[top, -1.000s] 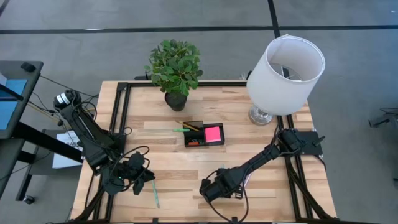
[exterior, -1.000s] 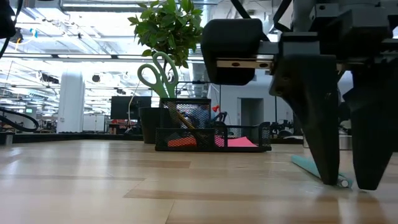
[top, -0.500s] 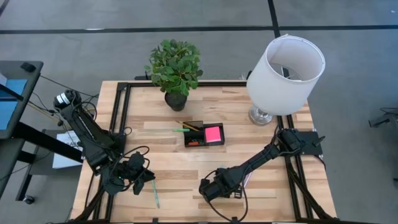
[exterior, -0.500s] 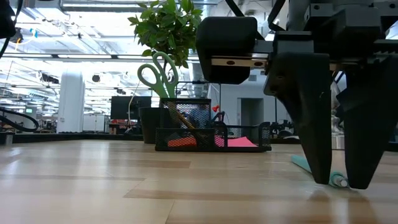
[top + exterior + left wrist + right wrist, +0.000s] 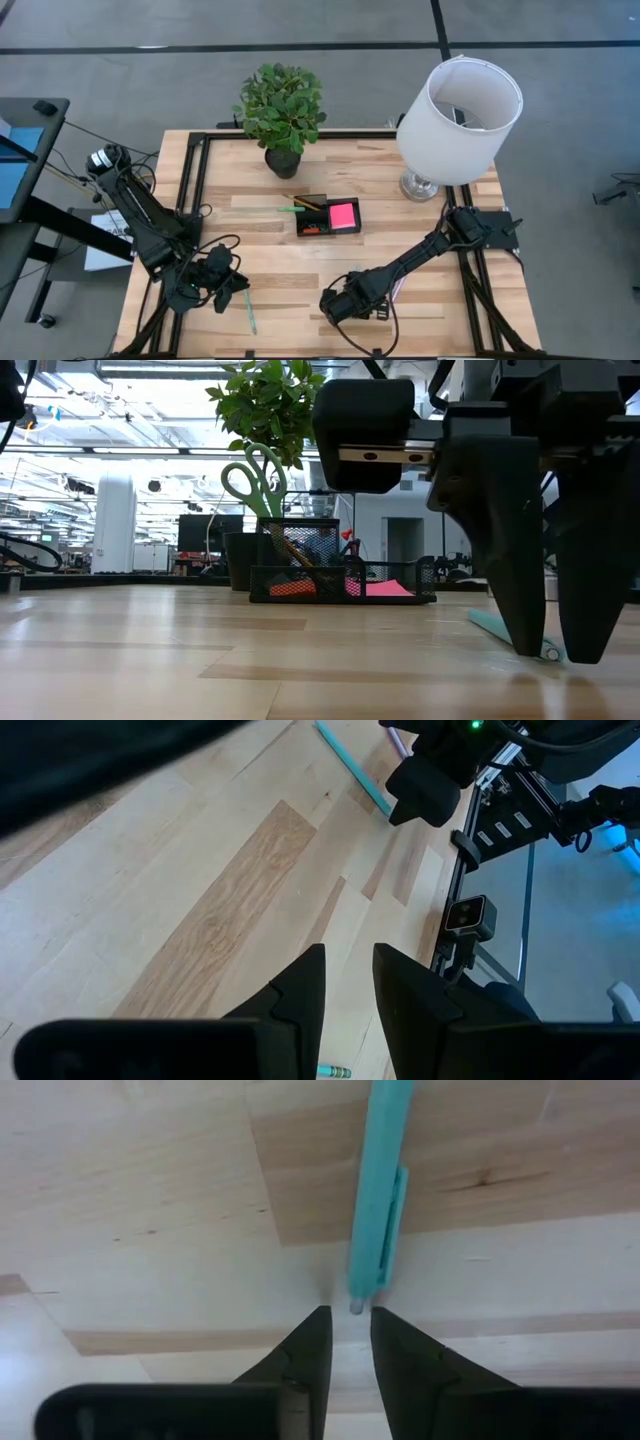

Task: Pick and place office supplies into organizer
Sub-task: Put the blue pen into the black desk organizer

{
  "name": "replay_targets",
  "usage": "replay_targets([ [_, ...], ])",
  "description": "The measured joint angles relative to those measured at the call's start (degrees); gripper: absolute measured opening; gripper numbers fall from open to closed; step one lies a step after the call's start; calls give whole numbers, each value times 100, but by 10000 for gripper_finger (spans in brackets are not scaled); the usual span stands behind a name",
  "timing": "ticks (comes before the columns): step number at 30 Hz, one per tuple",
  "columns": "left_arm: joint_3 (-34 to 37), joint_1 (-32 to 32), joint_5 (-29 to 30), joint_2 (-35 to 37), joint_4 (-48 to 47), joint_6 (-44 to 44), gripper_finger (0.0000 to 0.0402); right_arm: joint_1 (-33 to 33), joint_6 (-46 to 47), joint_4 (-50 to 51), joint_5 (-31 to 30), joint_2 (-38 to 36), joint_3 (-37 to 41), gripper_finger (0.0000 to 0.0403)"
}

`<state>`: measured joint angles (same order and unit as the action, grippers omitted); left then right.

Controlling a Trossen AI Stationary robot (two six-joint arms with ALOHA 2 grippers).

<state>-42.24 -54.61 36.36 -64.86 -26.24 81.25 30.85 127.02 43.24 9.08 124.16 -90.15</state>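
A teal pen [image 5: 378, 1190] lies flat on the table under my right gripper [image 5: 348, 1315], whose open fingers point down and stand narrowly apart on either side of the pen's button end [image 5: 549, 652]. My left gripper [image 5: 350, 958] hovers open and empty over the near left of the table [image 5: 228, 292], beside a second teal pen [image 5: 249, 312]. The black organizer [image 5: 328, 216] sits mid-table with the pink sticky pad [image 5: 342, 214] and green-handled scissors [image 5: 255, 480] in it. My right gripper comes from above, its fingertips [image 5: 310, 1325] level with the pen's button end [image 5: 356, 1306]. The pen lies flat on the wood and points away from the gap between the fingers. Whether a finger touches it, I cannot tell.
A potted plant [image 5: 282, 110] stands behind the organizer and a white lamp [image 5: 460, 110] at the far right. A thin pink pen [image 5: 397, 287] lies by the right arm. Bare wood stretches between the grippers and the organizer.
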Motion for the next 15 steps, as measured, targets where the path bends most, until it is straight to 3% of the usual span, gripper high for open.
replay_targets([
  [15,0,0,0,0,0,0,80,0,2,195,-2,0,0,36],
])
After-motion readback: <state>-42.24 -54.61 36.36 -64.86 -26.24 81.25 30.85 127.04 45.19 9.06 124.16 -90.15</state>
